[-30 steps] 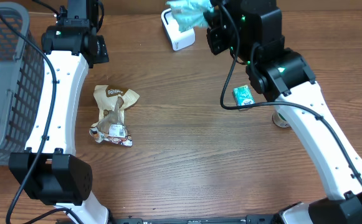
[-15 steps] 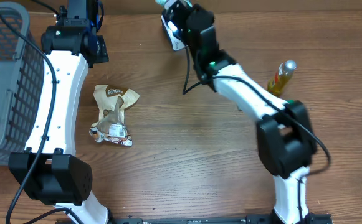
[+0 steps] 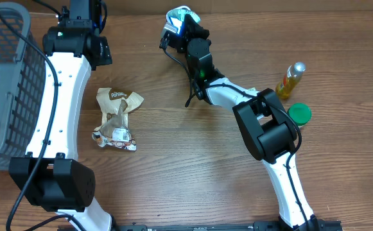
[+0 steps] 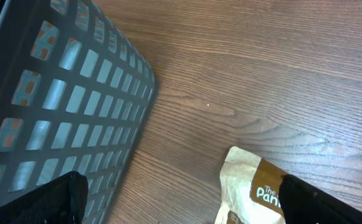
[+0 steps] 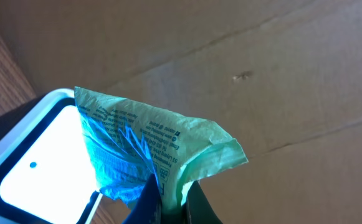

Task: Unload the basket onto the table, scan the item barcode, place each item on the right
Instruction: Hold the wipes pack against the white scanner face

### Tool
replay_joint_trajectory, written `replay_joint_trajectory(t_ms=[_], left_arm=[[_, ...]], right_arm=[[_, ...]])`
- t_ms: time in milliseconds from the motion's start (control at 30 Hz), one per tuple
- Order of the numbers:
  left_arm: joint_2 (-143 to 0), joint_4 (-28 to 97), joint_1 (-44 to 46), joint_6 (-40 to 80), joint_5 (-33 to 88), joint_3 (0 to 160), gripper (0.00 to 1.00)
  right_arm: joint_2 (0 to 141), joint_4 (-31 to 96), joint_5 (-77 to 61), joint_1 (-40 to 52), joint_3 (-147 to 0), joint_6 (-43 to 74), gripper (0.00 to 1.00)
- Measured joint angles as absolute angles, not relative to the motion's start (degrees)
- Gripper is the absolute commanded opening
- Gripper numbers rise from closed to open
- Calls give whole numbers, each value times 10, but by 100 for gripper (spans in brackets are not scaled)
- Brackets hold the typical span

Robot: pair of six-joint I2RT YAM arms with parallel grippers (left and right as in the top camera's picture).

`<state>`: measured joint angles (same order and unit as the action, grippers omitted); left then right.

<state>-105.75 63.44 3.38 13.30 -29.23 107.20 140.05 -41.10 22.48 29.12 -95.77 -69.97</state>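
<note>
The right gripper is clenched on the lower edge of a crinkled pale-green plastic packet, at the table's far edge, in front of the lit face of a white, black-rimmed scanner. Rows of small dark print cross the packet, too fine to read, and its inner folds show blue. The left gripper is spread wide and holds nothing, above a brown-and-white paper bag lettered "The Pan…", near a grey plastic mesh basket. A yellow bottle and a round green lid sit at the right.
</note>
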Motion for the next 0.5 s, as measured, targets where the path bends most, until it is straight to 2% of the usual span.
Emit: replay_joint_trajectory(t_ms=[500], left_arm=[[-1058, 635, 34, 133, -292, 1072, 100]], right_arm=[[1401, -310, 230, 289, -959, -720, 4]])
